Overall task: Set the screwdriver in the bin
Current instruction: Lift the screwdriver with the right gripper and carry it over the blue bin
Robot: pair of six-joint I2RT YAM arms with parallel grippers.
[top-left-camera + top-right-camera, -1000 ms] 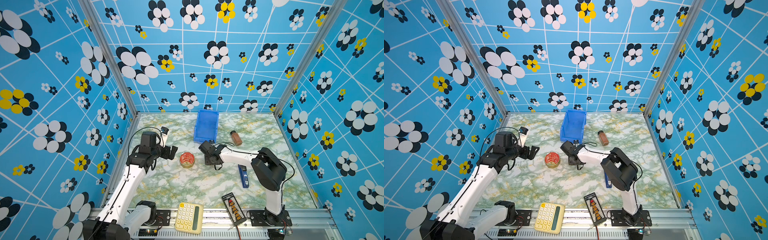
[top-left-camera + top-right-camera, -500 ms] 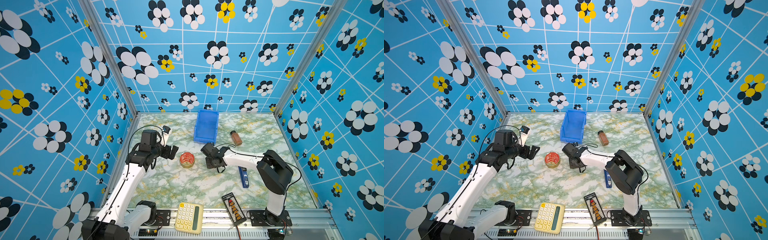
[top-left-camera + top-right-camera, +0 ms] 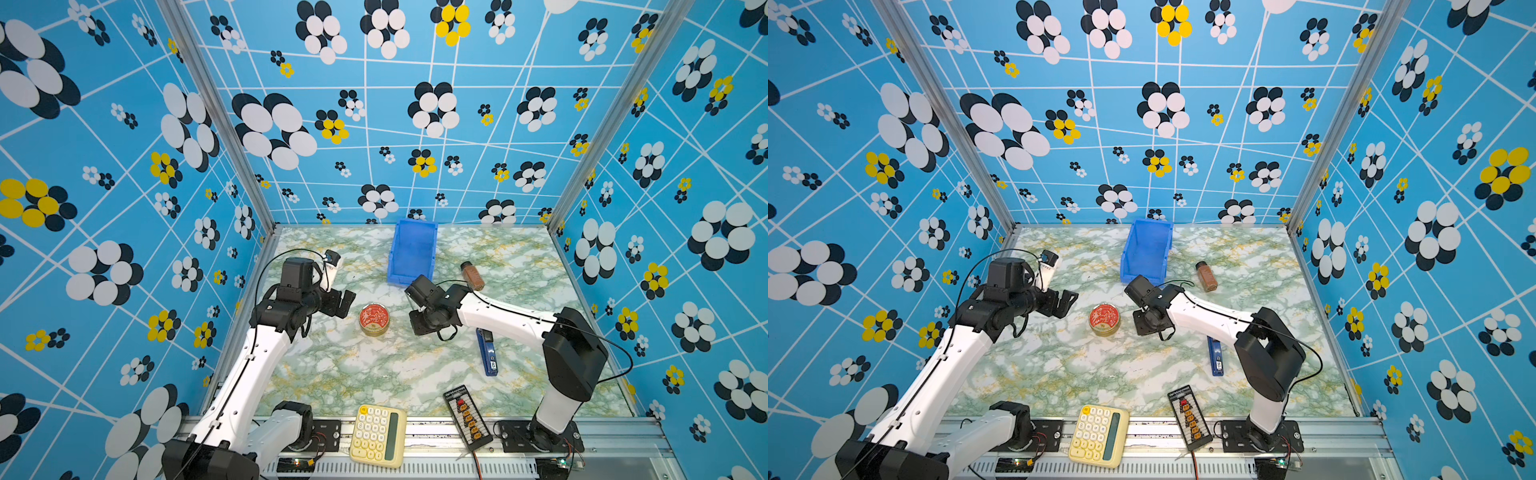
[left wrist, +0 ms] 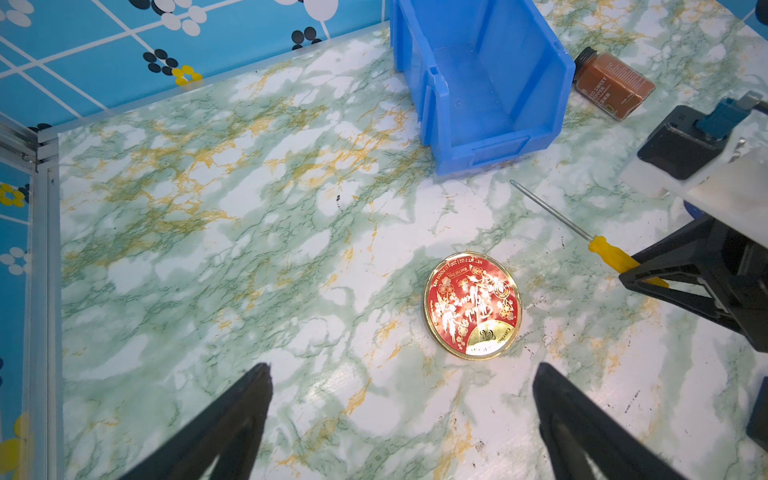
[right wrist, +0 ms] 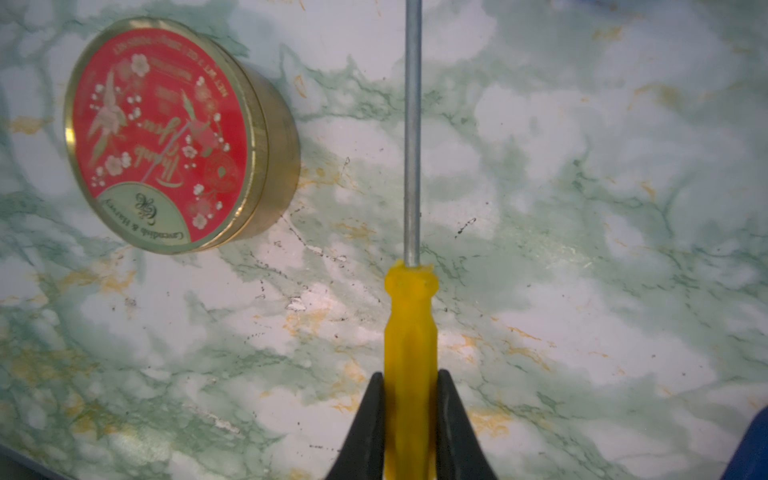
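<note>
The screwdriver [image 5: 409, 324] has a yellow handle and a thin grey shaft. My right gripper [image 5: 409, 376] is shut on the handle, with a black finger pressed against each side. In the left wrist view the screwdriver [image 4: 611, 253] lies low at the marble table, its tip pointing toward the bin's front lip, and the right gripper [image 4: 633, 276] holds its rear end. The blue bin [image 3: 393, 257] [image 3: 1128, 253] [image 4: 490, 149] stands empty at the back middle of the table. My left gripper [image 4: 403, 370] [image 3: 345, 303] hovers open at the left, holding nothing. The right wrist hides the screwdriver in both top views.
A round red tin [image 3: 374, 319] [image 5: 162, 137] sits just left of the held screwdriver. A brown spice jar [image 3: 472, 274] lies right of the bin. A blue stapler [image 3: 487, 353] lies under the right forearm. A yellow calculator [image 3: 377, 434] and a black connector board [image 3: 467, 417] are at the front edge.
The right gripper's jaws have closed onto the screwdriver handle and the right arm has stretched slightly lower. The left arm has barely moved.
</note>
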